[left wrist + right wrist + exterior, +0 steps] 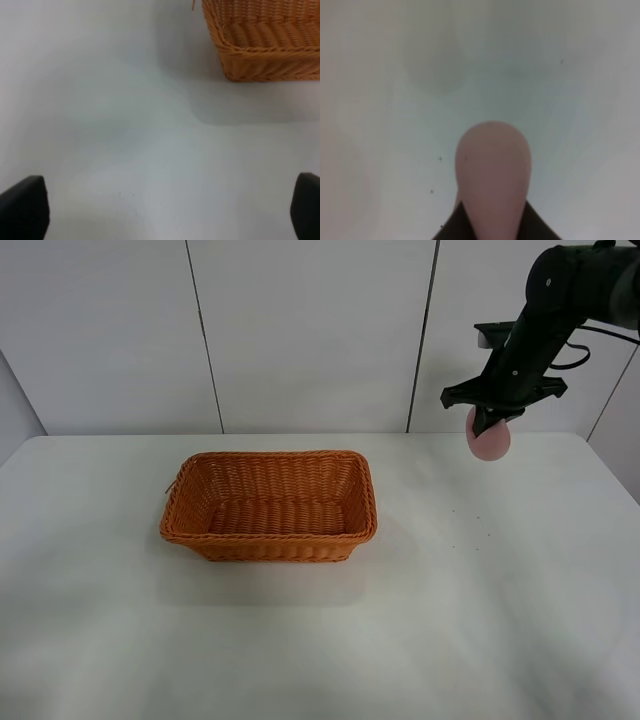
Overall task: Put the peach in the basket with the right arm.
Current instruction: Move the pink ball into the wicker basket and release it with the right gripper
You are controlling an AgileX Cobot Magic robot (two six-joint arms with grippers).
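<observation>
The pink peach (489, 439) hangs in the air at the right rear of the table, held by my right gripper (484, 424), which is shut on it. The right wrist view shows the peach (493, 170) close up between the dark fingers (454, 226), with bare table beneath. The orange-brown wicker basket (268, 505) stands empty left of centre, well to the left of the peach. In the left wrist view a corner of the basket (265, 45) is seen. My left gripper (170, 210) is open, its two dark fingertips (22, 207) far apart over the table. The left arm is out of the high view.
The white table (480, 620) spreads around the basket, with a few tiny dark specks (478, 518) right of it. A panelled white wall rises behind. The right arm (560, 300) reaches in from the upper right with loose cables.
</observation>
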